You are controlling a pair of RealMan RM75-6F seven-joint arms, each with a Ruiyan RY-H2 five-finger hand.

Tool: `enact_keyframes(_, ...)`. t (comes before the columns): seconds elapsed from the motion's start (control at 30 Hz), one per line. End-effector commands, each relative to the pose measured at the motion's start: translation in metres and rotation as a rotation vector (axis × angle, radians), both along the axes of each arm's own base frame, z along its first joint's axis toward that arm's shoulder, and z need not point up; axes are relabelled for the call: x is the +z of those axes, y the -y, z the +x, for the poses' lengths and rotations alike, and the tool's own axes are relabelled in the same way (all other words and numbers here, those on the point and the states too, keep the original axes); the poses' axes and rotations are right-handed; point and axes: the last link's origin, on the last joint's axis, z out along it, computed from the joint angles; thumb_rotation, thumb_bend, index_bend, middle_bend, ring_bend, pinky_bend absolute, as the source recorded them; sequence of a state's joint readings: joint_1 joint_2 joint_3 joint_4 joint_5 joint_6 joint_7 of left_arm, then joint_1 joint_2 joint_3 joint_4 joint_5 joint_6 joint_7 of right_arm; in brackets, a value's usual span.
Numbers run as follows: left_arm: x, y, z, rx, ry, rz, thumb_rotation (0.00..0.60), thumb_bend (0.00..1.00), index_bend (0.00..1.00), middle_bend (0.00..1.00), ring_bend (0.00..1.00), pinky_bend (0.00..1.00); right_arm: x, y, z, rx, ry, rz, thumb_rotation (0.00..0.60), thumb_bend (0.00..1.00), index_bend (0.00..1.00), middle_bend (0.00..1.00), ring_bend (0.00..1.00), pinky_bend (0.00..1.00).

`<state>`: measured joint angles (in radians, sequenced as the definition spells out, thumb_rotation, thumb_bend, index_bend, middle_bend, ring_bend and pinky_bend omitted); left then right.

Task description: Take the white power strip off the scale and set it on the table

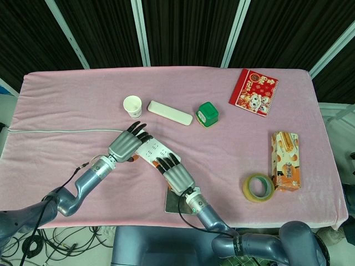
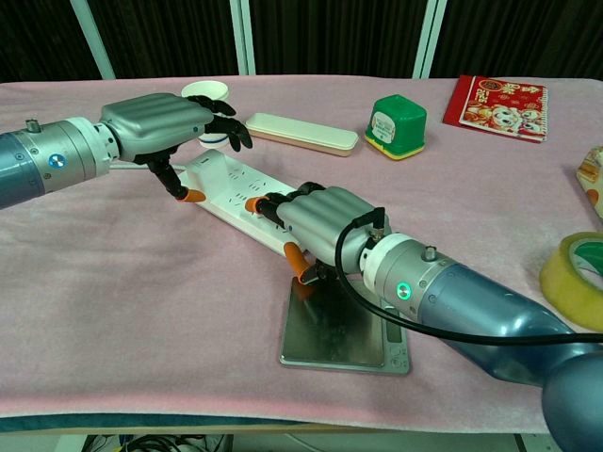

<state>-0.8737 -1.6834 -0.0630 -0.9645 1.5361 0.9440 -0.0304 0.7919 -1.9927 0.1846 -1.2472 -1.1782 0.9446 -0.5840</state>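
The white power strip (image 1: 156, 149) (image 2: 224, 185) hangs slanted just above the pink cloth, its near end over the far edge of the flat metal scale (image 1: 175, 203) (image 2: 344, 330). My right hand (image 1: 176, 176) (image 2: 316, 221) grips that near end, fingers curled over the top and thumb underneath. At the far end my left hand (image 1: 126, 145) (image 2: 155, 122) holds the strip, palm above it and thumb tip against its lower edge, the other fingers stretched out beyond. The scale's plate is bare.
Behind the strip stand a paper cup (image 1: 132, 106) (image 2: 204, 91), a long white case (image 1: 170, 112) (image 2: 301, 134) and a green box (image 1: 207, 114) (image 2: 396, 125). A red packet (image 1: 254, 92), an orange carton (image 1: 284, 160) and a tape roll (image 1: 258, 187) lie to the right.
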Motion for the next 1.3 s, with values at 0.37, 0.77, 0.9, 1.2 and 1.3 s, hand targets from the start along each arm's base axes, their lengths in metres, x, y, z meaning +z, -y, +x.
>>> enact_keyframes(0.37,0.003,0.004,0.000,-0.016,0.001,-0.001,0.600,0.22,0.23,0.24,0.00,0.05,0.002,-0.004,0.002,0.005,0.012,-0.002,0.600,0.73,0.03,0.06,0.13,0.05)
enact_keyframes(0.77,0.005,0.002,-0.006,-0.006,-0.031,0.007,0.600,0.22,0.23,0.25,0.00,0.05,-0.002,-0.004,-0.002,-0.007,0.010,0.012,0.600,0.73,0.03,0.07,0.13,0.05)
enact_keyframes(0.9,0.006,0.003,-0.011,0.000,-0.056,0.004,0.600,0.22,0.23,0.25,0.00,0.05,-0.006,-0.004,-0.004,-0.014,0.005,0.020,0.600,0.73,0.03,0.07,0.13,0.05)
enact_keyframes(1.2,0.004,0.003,-0.014,-0.001,-0.066,0.003,0.600,0.22,0.22,0.23,0.00,0.05,-0.015,-0.005,-0.012,-0.034,-0.013,0.045,0.600,0.73,0.03,0.08,0.13,0.05)
enact_keyframes(1.3,0.004,0.002,-0.014,-0.004,-0.069,0.009,0.600,0.22,0.22,0.23,0.00,0.05,-0.017,-0.006,-0.013,-0.031,-0.020,0.051,0.600,0.73,0.03,0.10,0.14,0.05)
